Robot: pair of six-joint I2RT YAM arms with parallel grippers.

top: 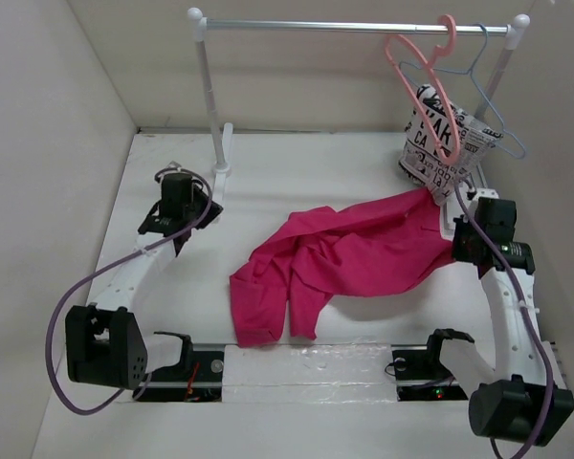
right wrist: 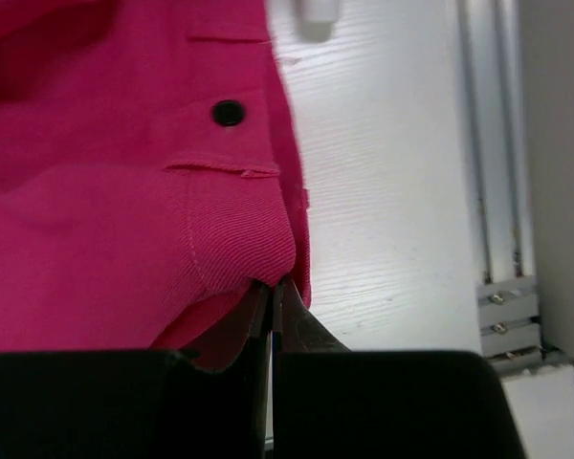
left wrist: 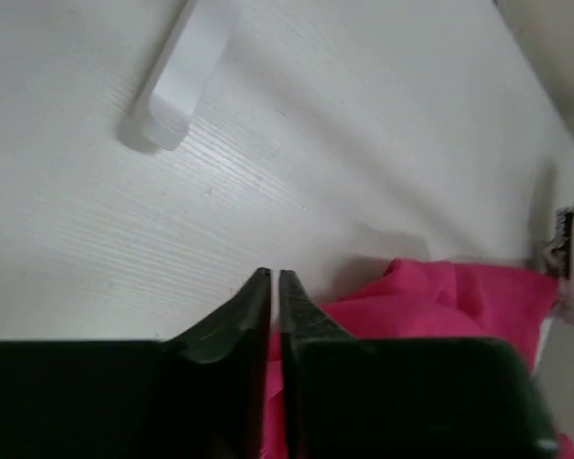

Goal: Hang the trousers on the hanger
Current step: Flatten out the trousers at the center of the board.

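While my right claw (right wrist: 273, 285) is pinched onto the waistband of the bright magenta-pink soft fabric trousers (top: 354, 253), their legs trail from it across the white table (top: 268, 182) toward 8 o'clock. The salmon-pink plastic triangular hanger (top: 423, 91) hangs from the silver metal rail (top: 354, 27) at 12 o'clock from that claw, so my right arm is nearer. My left claw (top: 169, 225), closed and empty, sits well apart at 9 o'clock.
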